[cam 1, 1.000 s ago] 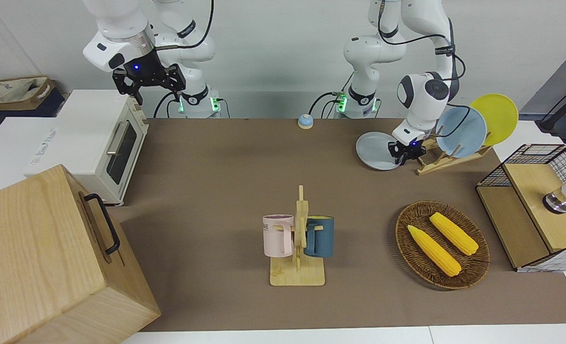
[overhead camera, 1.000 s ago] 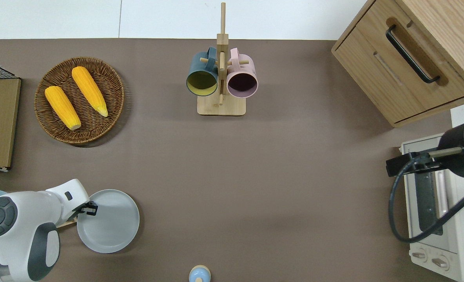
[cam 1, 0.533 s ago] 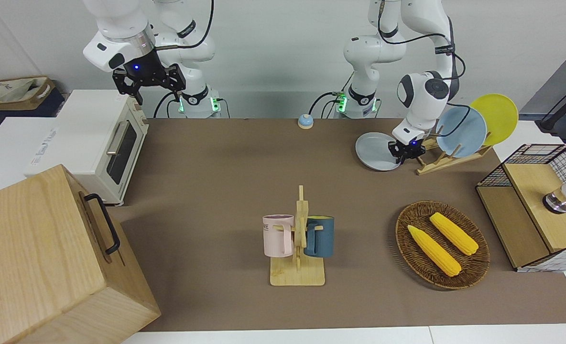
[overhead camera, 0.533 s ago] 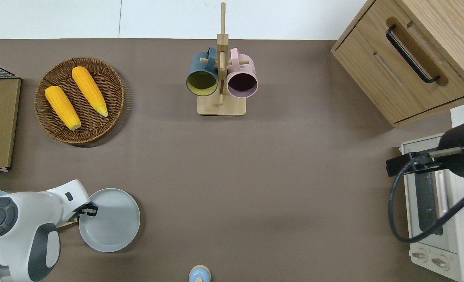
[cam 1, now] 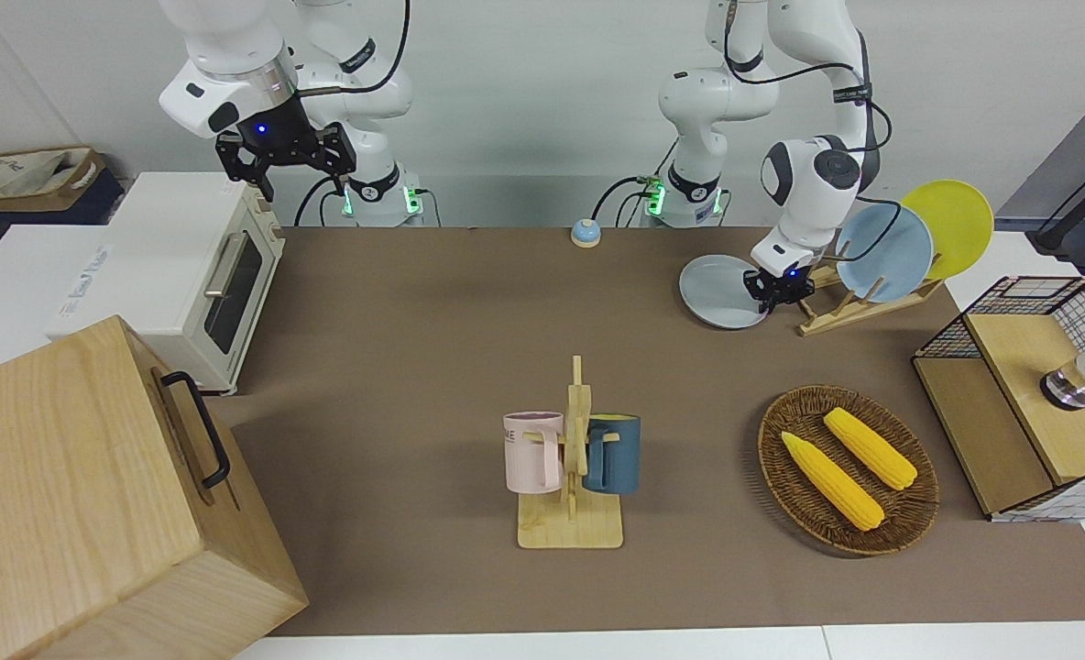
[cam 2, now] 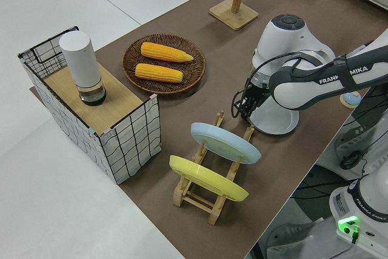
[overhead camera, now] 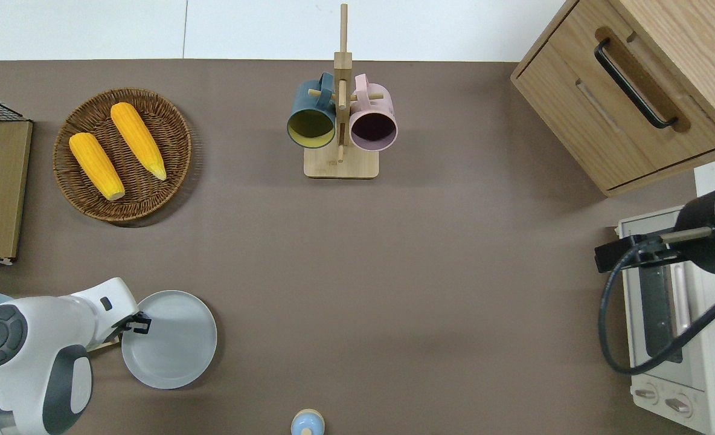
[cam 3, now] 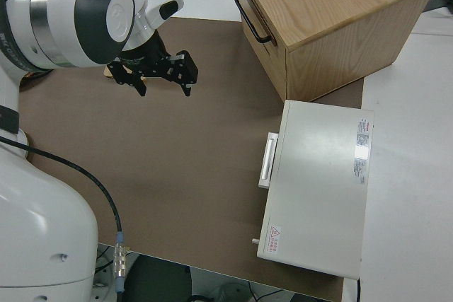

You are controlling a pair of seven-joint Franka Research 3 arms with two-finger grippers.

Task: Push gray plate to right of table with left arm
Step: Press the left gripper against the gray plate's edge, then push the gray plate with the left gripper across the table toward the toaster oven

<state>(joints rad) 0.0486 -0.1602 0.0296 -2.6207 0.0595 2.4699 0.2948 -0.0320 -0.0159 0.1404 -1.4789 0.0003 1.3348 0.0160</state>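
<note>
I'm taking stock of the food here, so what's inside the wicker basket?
The wicker basket holds two yellow corn cobs lying side by side on its woven bottom. Nothing else shows in it; the weave directly under the cobs is covered.

Right gripper, fingers spread, above the brown table.

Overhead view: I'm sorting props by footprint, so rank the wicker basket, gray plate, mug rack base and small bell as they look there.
1. wicker basket
2. gray plate, partly covered by the left gripper
3. mug rack base
4. small bell, cut off by the picture's edge
</note>
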